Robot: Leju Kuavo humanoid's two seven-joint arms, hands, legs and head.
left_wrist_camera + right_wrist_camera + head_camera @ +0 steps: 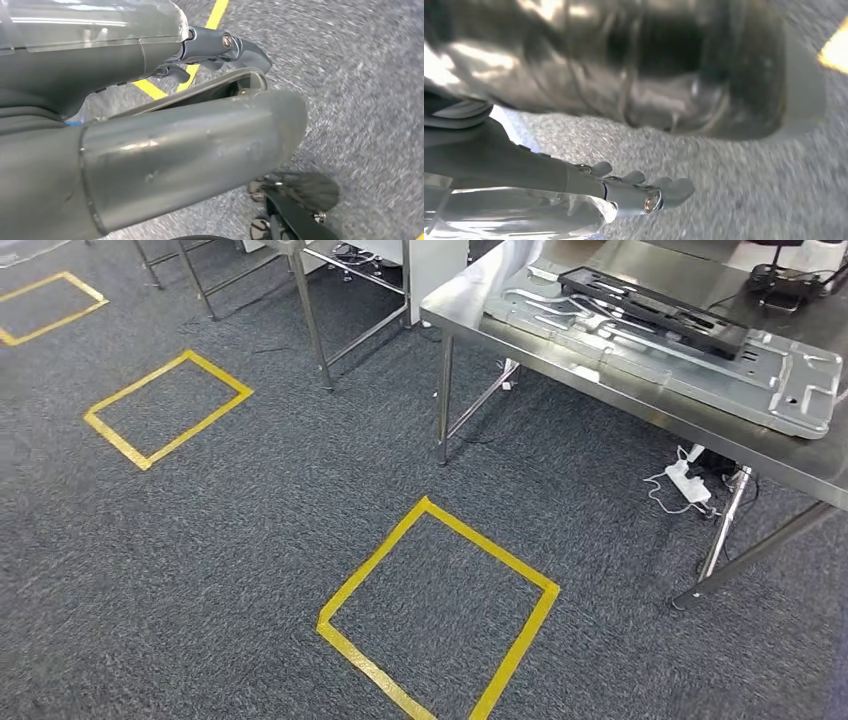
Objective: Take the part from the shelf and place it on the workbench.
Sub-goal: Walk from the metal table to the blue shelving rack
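Three yellow floor squares [437,610], one workbench [640,405]

Steel workbench [560,355] carries a metal panel [700,360].

**Brushed steel over rough carpet**

The workbench [560,355] is bare stainless steel, its top a smooth, dull-gleaming sheet on thin polished metal legs. On that top lies a stamped sheet-metal panel [790,390], pale grey with a satin finish and pressed ridges; on the panel rests a long tray [655,308] of matt black plastic. Below the workbench the carpet [250,570] is dark grey, coarse and flecked, with glossy yellow tape squares [440,610] stuck flat to it and a white plastic power strip [688,480] near one leg. The left hand [190,145] has a smooth grey plastic thumb, lightly scuffed; the right hand [624,192] shows smooth grey fingers.
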